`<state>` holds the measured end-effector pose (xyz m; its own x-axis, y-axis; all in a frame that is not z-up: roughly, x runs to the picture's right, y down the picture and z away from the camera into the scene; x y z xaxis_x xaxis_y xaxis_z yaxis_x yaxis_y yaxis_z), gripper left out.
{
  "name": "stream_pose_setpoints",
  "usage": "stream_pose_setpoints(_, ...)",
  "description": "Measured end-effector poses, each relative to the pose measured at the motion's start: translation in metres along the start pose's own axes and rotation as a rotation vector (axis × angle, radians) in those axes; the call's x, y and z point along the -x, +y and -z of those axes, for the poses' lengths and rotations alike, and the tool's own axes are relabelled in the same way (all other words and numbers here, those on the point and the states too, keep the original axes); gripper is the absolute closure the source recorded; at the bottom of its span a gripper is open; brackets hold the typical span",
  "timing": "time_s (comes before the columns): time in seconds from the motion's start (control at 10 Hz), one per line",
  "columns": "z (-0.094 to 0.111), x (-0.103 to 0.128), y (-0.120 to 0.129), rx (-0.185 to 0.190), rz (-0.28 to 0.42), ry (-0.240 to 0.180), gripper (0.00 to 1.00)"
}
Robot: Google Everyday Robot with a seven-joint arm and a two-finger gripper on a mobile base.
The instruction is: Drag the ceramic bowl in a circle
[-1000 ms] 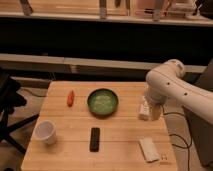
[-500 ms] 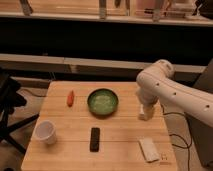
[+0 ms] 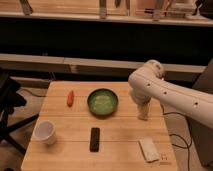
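Observation:
The ceramic bowl (image 3: 103,102) is round, shallow and dark green with a paler speckled inside. It sits on the wooden table (image 3: 120,137), near the middle and toward the back. My gripper (image 3: 143,114) hangs at the end of the white arm (image 3: 165,92), just right of the bowl and apart from it, well above the table.
A white cup (image 3: 45,132) stands at the front left. A small orange-red item (image 3: 70,98) lies left of the bowl. A black oblong object (image 3: 94,139) lies in front of the bowl. A white flat object (image 3: 149,149) lies at the front right. A dark chair (image 3: 9,107) stands left of the table.
The arm has swung left, bringing the gripper closer to the bowl's right side. The bowl and the other objects have not moved.

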<state>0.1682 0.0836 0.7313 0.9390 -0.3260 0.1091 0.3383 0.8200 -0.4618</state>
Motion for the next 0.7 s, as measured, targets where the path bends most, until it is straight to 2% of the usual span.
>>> stream_pose_setpoints(0.3,-0.005,0.024,-0.017,-0.011,0.064,-0.005,0.2)
stream_pose_setpoints(0.7,-0.022,0.03,-0.029,-0.014,0.128,-0.018,0.2)
